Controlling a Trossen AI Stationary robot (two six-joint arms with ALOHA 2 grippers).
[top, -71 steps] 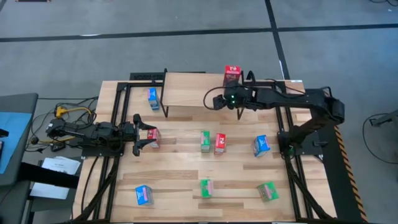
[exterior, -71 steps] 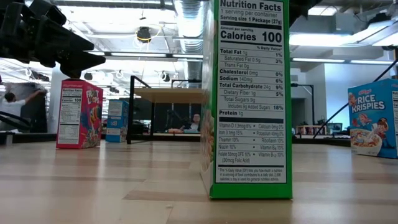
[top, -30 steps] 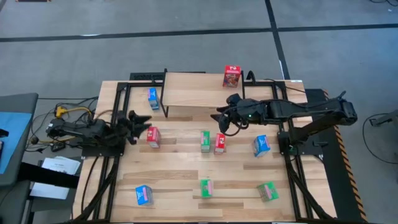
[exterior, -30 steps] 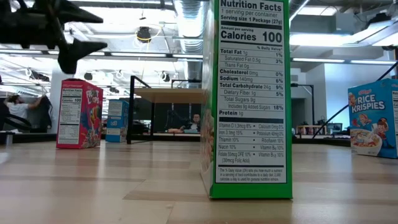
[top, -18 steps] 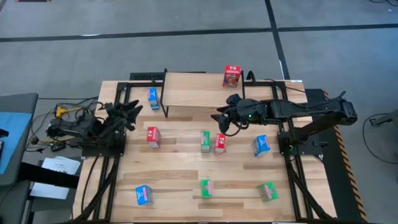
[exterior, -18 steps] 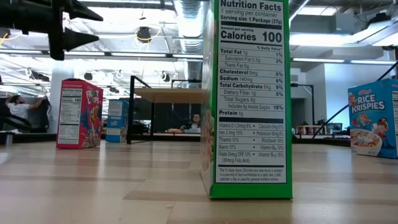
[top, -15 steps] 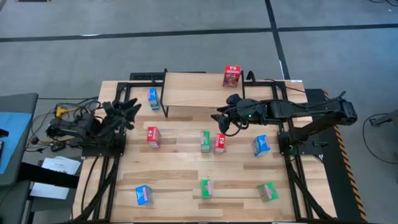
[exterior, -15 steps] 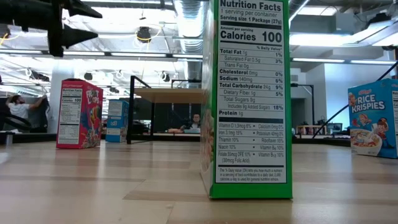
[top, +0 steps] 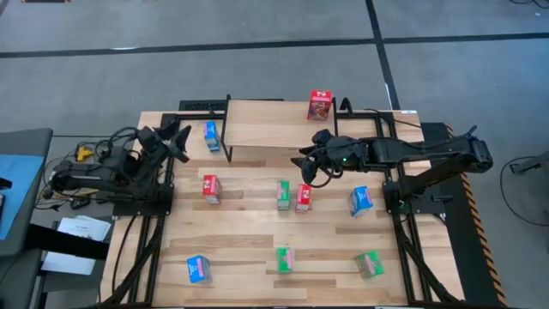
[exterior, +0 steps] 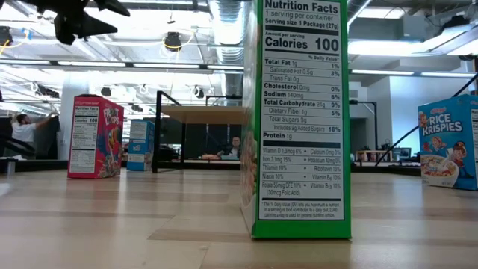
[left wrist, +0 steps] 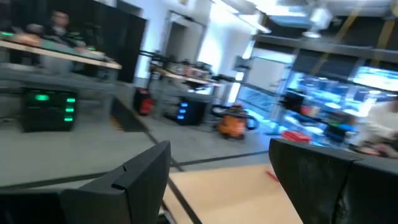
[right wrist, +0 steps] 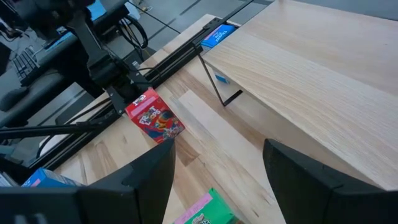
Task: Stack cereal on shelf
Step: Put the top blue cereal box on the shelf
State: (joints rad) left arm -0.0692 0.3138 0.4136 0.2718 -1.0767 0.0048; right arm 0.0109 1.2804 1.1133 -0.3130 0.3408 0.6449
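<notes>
One red box (top: 320, 106) stands on the shelf (top: 266, 126); both pincers, left (top: 176, 137) and right (top: 306, 166), gape empty, ready to fetch another.

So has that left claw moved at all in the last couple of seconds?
Yes. The left gripper has pulled away from the red cereal box it stood at, up and back toward the table's left edge, empty and open.

Grey floor (top: 257, 69), ceiling lights (exterior: 172, 66), desks (left wrist: 56, 53)
</notes>
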